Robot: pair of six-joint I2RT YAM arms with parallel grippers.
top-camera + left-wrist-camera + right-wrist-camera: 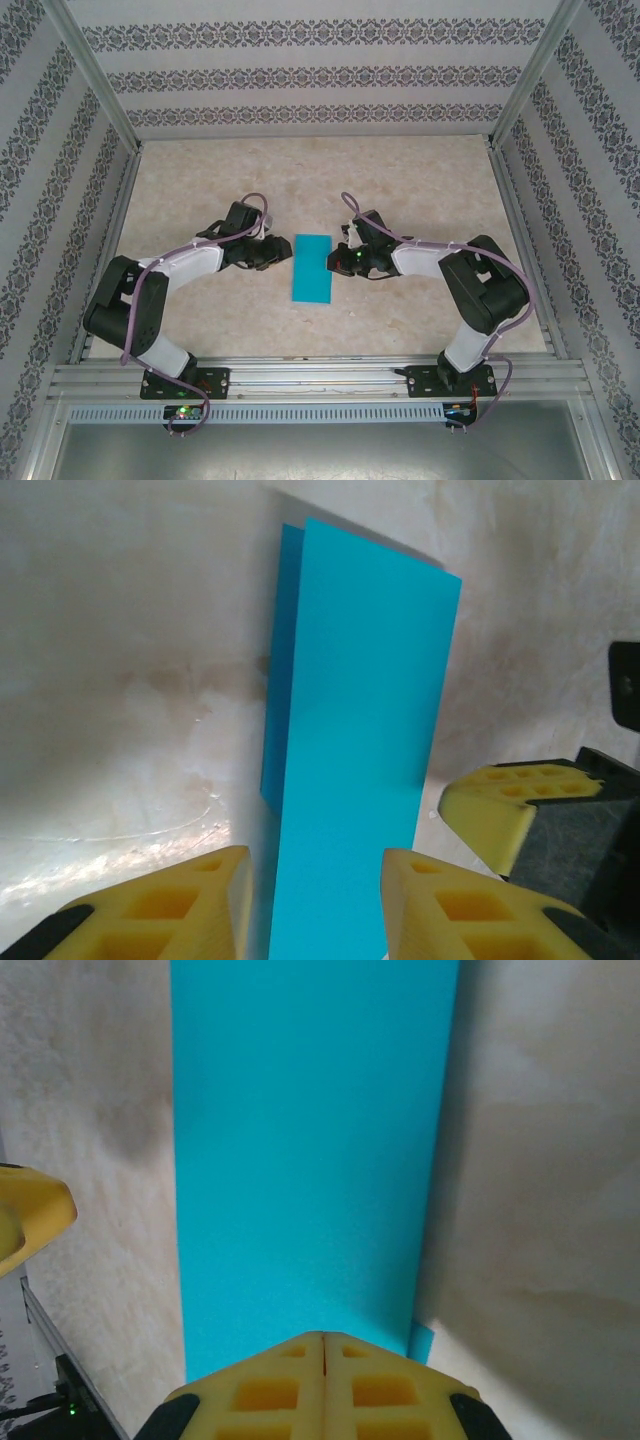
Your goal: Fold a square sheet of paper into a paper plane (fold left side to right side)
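Paper (311, 267) folded flat on table (400, 190); left jaws open astride; right jaws closed.

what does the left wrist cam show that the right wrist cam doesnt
Left wrist: the left gripper open, fingers either side of the near end of the folded sheet of paper, with a darker under layer sticking out along one long edge. Right wrist: the right gripper shut, its tips over the sheet's edge, a small under-layer corner beside them. Both: the turquoise sheet flat on the table, and a yellow finger of the other arm at the side.
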